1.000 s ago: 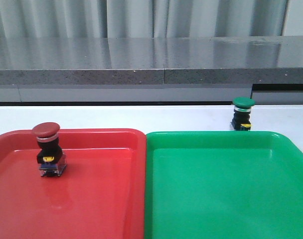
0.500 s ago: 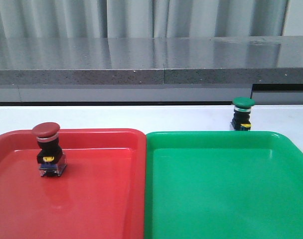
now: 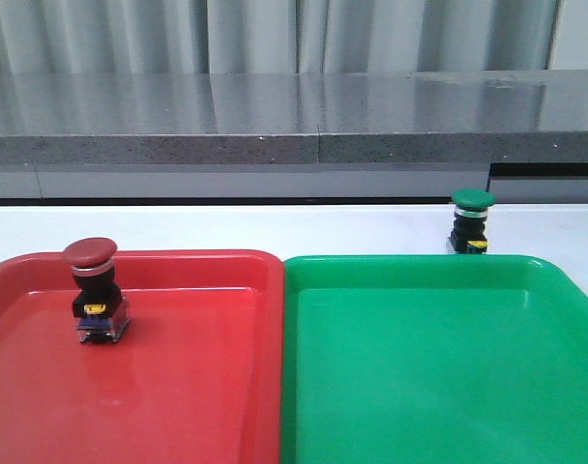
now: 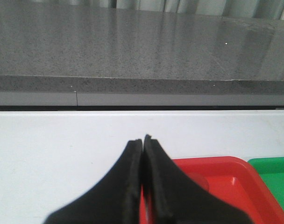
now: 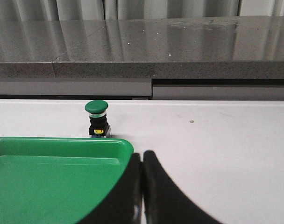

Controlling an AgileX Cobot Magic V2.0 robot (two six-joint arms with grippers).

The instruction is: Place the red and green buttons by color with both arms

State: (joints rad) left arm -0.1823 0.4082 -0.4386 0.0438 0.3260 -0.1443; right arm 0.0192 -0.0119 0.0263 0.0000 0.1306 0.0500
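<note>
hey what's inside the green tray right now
Nothing shows in the green tray. The green button stands upright on the white table just behind its far rim. The tray's near part is out of frame.

White table bears two trays, green button.

A flat white table top fills the near part of the room. Behind it runs a long, dark grey speckled stone counter with a shiny top that mirrors the light. The counter has a thin seam where two slabs meet. Under its front edge sits a plain light grey strip, and below that a thin dark gap. On the right side there is a black opening under the counter. Far behind hang pale grey curtains with soft up-and-down folds. The light is even and soft, with no hard shadows.
</note>
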